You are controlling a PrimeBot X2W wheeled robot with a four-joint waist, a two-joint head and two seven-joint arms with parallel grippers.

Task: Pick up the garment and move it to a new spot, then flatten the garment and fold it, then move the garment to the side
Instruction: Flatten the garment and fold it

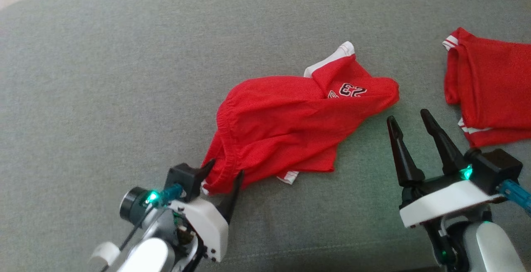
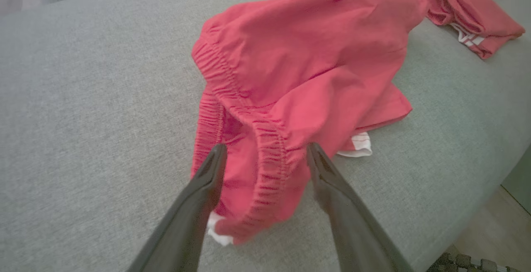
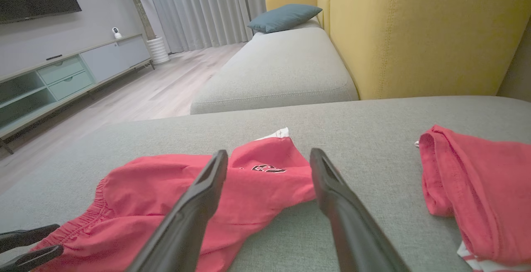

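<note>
The garment, red shorts (image 1: 290, 118) with white trim and a "23" print, lies crumpled in the middle of the grey sofa cushion (image 1: 103, 77). Its elastic waistband (image 2: 269, 147) points left. My left gripper (image 1: 226, 169) is open and low at the garment's near-left end, its fingers either side of the bunched waistband (image 2: 265, 147). My right gripper (image 1: 408, 115) is open, just off the garment's right end with nothing between its fingers. In the right wrist view the shorts (image 3: 166, 197) lie behind that gripper (image 3: 269, 152).
A second red garment (image 1: 489, 89) with white stripes lies folded at the cushion's right side. The cushion's front edge (image 2: 493, 168) drops to the floor. Beyond stand a yellow sofa back (image 3: 415, 35), another seat with a blue pillow (image 3: 284, 17), and a TV cabinet (image 3: 62, 77).
</note>
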